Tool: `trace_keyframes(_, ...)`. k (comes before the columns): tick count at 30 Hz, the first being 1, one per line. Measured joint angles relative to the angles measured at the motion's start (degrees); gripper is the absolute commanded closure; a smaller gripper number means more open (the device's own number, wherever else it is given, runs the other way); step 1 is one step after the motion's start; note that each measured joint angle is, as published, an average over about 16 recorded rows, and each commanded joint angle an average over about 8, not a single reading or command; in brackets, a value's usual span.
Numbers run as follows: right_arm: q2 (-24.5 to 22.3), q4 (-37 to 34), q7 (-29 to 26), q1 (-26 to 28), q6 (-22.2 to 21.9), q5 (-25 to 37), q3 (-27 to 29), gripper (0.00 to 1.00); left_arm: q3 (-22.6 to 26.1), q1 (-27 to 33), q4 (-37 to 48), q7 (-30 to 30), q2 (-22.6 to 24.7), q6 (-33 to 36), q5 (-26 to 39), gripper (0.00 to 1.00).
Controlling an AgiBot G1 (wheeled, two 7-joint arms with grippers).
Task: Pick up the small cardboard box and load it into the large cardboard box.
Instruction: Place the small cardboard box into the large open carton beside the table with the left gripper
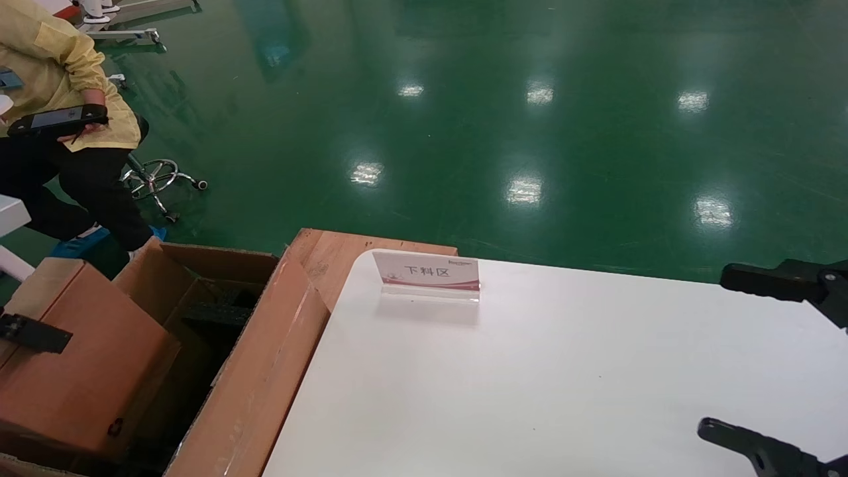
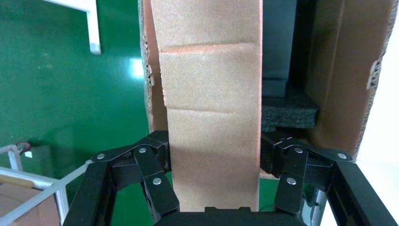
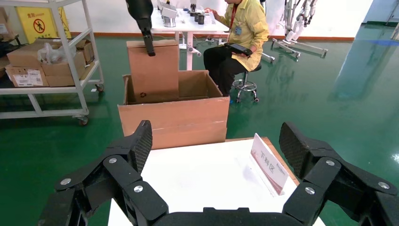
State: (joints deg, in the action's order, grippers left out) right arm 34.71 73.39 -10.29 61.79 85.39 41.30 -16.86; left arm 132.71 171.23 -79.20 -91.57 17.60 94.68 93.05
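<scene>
- Right tool (image 3: 214, 160) is parked over the near right of the white tabletop (image 1: 563, 371); fingers are spread wide, nothing is held.
- A sign stand (image 1: 427, 273) is seen toward the far edge of the tabletop, well apart from both tools.
- Left tool (image 2: 214, 162) is closed on the small cardboard box (image 2: 211, 117); pads are pressed flat on two opposite side faces.
- In the head view, the small cardboard box (image 1: 79, 358) is held tilted, with its lower end already sunk inside the large cardboard box (image 1: 265, 371), left of the tabletop.
- Black foam blocks (image 2: 288, 110) are seen inside, beside and beneath the held carton.
- Step judged: loading, late stage; pick is done, release is not.
- Next move, as judged: carton to be lowered straight between the upright flaps until seated on the foam, then the left tool opened and lifted clear.
- A person in yellow (image 3: 244, 33) is seated on a stool farther off, behind the large carton.
</scene>
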Motion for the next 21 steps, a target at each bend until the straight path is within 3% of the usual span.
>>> trace_keyframes(21,-0.03,0.0,0.03,0.01,-0.03,-0.05,-0.07,0.0,1.14,-0.5,0.12,4.76,-0.11,-0.52,2.87,1.0)
